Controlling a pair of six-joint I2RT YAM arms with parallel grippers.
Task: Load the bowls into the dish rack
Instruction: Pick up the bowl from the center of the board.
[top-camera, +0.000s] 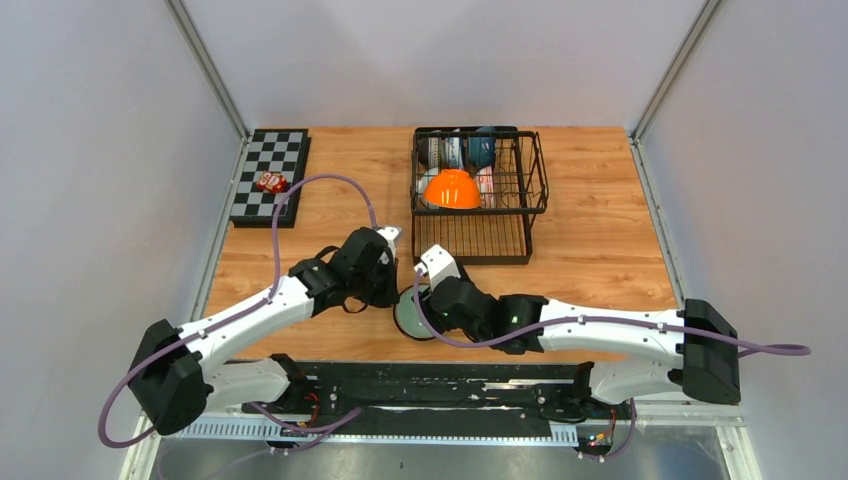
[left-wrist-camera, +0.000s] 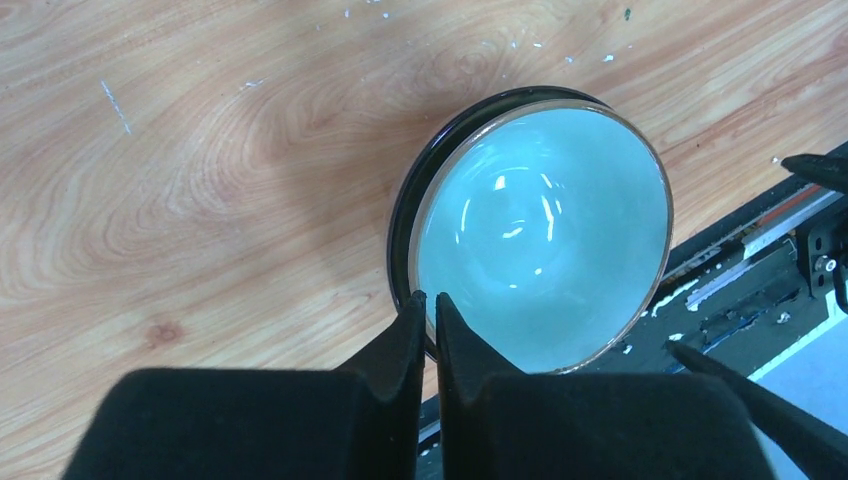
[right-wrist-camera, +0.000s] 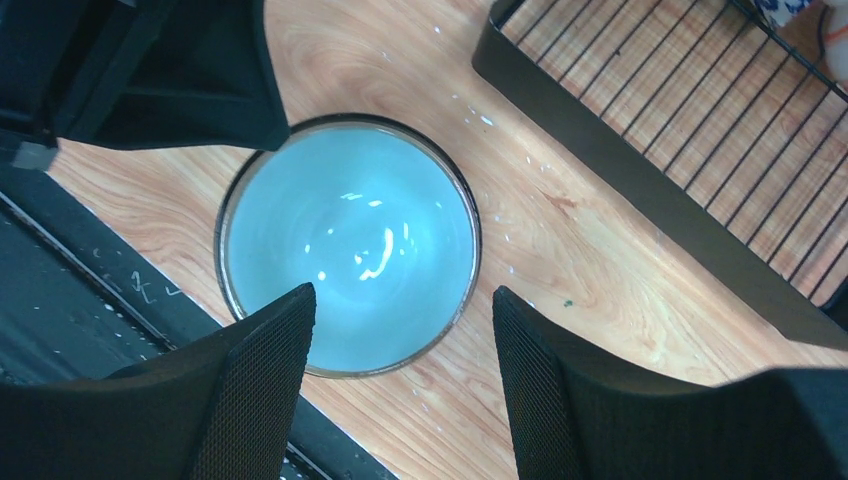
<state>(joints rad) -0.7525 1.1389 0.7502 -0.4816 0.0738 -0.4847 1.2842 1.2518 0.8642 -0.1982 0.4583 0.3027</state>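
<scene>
Pale green bowl (top-camera: 410, 315): upright on the table near its front edge, between both hands.
Left hand (left-wrist-camera: 428, 320): clenched across the bowl's rim, at its 10 o'clock.
Right hand (right-wrist-camera: 402, 291): released, spread wide over the bowl, holding nothing.
Dish rack (top-camera: 475, 258): 1 o'clock from the bowl, apart.

A: Is the pale blue-green round ceramic bowl (right-wrist-camera: 350, 245) plain?
B: Plain and glossy inside, with a dark rim. Under it the light brown wooden table (top-camera: 590, 250) shows swirling grain.
A: The black metal wire dish rack (top-camera: 480, 258)?
B: Black all over, holding a bright orange round ceramic bowl (top-camera: 452, 188).
A: And the flat rectangular board (top-camera: 275, 150)?
B: Black-and-white checks, with a small red-and-white object (top-camera: 271, 182) on it.
A: The long thin cables (top-camera: 335, 178)?
B: Purple.
</scene>
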